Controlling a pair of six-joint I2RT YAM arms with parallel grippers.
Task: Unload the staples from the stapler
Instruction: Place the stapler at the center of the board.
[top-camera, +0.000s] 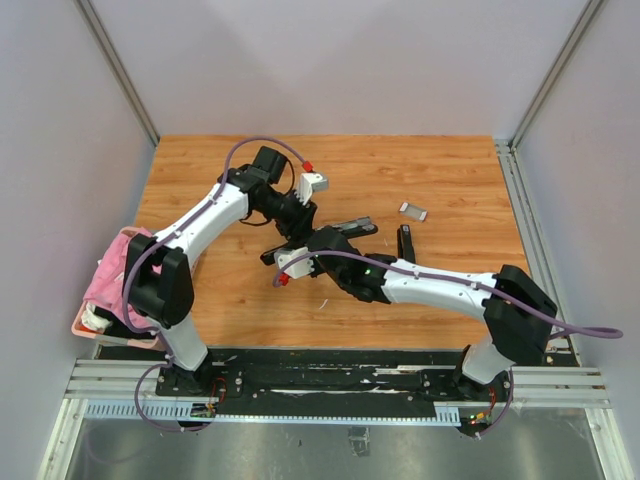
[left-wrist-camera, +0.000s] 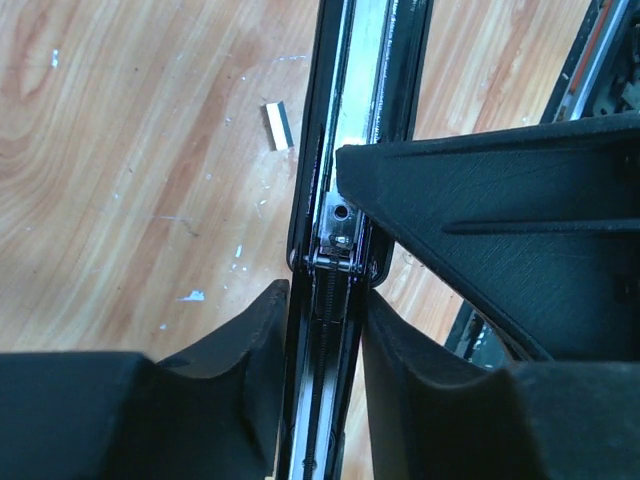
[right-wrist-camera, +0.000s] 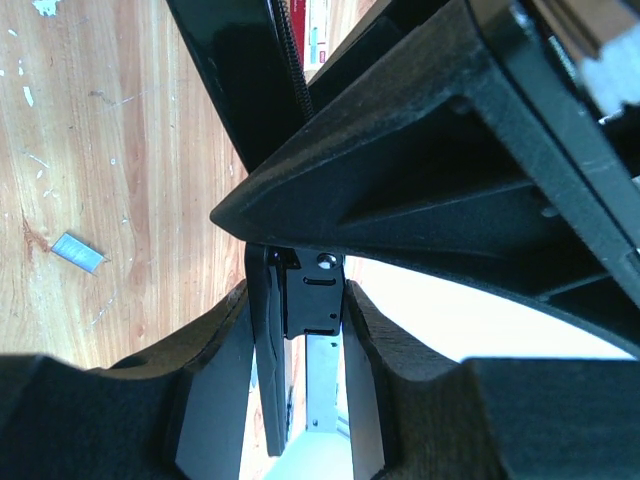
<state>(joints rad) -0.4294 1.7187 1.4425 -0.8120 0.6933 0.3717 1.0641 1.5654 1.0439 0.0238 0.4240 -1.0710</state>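
The black stapler (top-camera: 352, 226) is held off the table at its middle, between both arms. My left gripper (top-camera: 302, 226) is shut on it: in the left wrist view both fingers (left-wrist-camera: 262, 345) press the sides of the open stapler (left-wrist-camera: 345, 150), whose silver channel and spring show. My right gripper (top-camera: 328, 246) is shut on its hinge end (right-wrist-camera: 312, 295), with the fingers (right-wrist-camera: 225, 350) against its black plates. A short silvery strip of staples (top-camera: 413, 211) lies on the wood to the right, and is also seen as staples (left-wrist-camera: 279, 125) and staples (right-wrist-camera: 78, 252).
A second black upright object (top-camera: 405, 243) stands just right of the grippers. A pink cloth in a basket (top-camera: 108, 275) sits at the table's left edge. Part of a red-and-white box (right-wrist-camera: 320, 28) shows behind the stapler. Small white flecks dot the wood.
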